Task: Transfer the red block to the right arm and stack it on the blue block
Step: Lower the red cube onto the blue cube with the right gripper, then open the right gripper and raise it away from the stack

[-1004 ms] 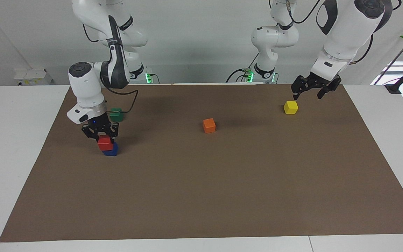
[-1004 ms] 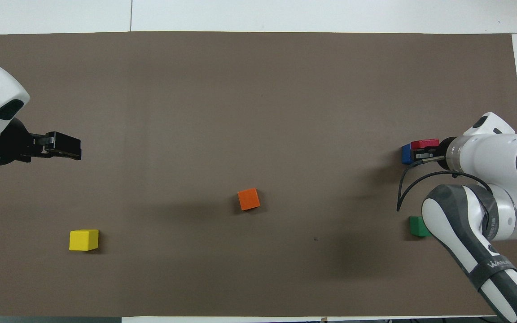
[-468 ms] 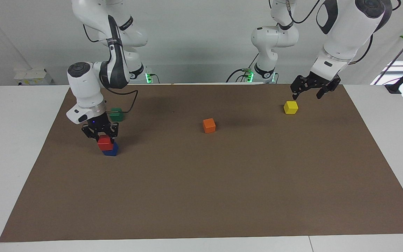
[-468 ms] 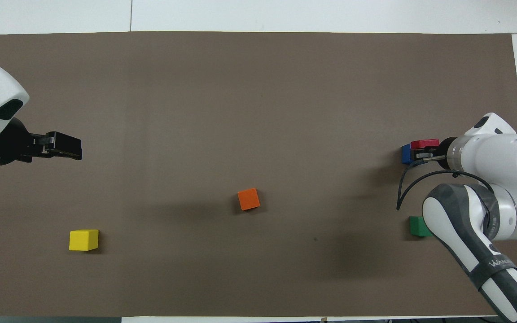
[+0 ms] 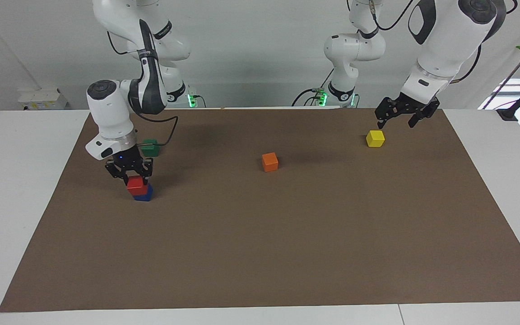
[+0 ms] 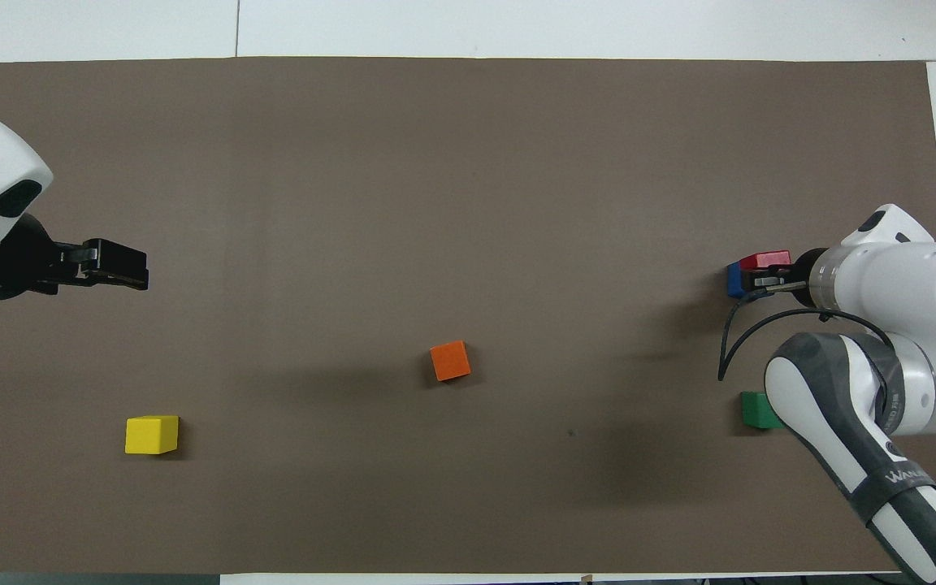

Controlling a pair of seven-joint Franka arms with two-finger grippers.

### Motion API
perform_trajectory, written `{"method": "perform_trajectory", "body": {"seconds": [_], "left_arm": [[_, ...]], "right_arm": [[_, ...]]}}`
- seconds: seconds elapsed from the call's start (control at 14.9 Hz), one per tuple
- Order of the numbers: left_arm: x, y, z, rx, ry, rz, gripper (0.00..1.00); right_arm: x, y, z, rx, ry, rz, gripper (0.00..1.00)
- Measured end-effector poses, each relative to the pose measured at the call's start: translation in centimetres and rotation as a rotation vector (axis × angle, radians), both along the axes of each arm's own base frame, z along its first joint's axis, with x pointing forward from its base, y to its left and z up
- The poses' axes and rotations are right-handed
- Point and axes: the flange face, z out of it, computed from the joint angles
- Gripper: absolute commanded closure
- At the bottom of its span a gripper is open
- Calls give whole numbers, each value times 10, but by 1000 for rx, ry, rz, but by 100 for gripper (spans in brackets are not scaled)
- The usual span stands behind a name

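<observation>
Right gripper (image 5: 130, 175) directly over red block (image 5: 135, 185), fingers apart or gripping impossible to tell. Red block stacked on blue block (image 5: 145, 194) near the mat (image 5: 260, 253) edge at the right arm's end. Left gripper (image 5: 397, 118) spread wide, waiting above the mat.

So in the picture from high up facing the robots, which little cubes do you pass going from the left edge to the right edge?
Small red cube stacked on the small blue cube → small orange cube → small yellow cube. The green cube sits too close above the stack to order.
</observation>
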Motion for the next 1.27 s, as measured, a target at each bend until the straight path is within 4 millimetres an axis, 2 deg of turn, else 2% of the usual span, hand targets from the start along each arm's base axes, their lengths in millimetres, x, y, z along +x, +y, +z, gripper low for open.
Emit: {"method": "perform_trajectory", "body": {"seconds": [0.07,0.4,0.54,0.6,0.67,0.8,0.94,1.07,1.27], "left_arm": [[0,0,0,0,0,0,0],[0,0,-2,3,4,0,0],[-1,0,-3,3,6,0,0],[-1,0,-3,4,6,0,0],[-1,0,-3,4,6,0,0],[-1,1,-3,4,6,0,0],[-1,1,-3,4,6,0,0],[-2,1,-1,3,3,1,0],[-5,4,5,2,-8,7,0]], "right_arm": [[0,0,0,0,0,0,0],[4,0,6,0,-10,-1,0],[9,-1,16,-2,8,-3,0],[14,-1,29,-4,36,-4,0],[20,-2,48,-8,68,0,0],[32,-4,101,-16,95,11,0],[35,-7,153,-21,96,16,0],[27,-9,191,-23,128,15,0],[8,-9,236,-15,208,5,0]]}}
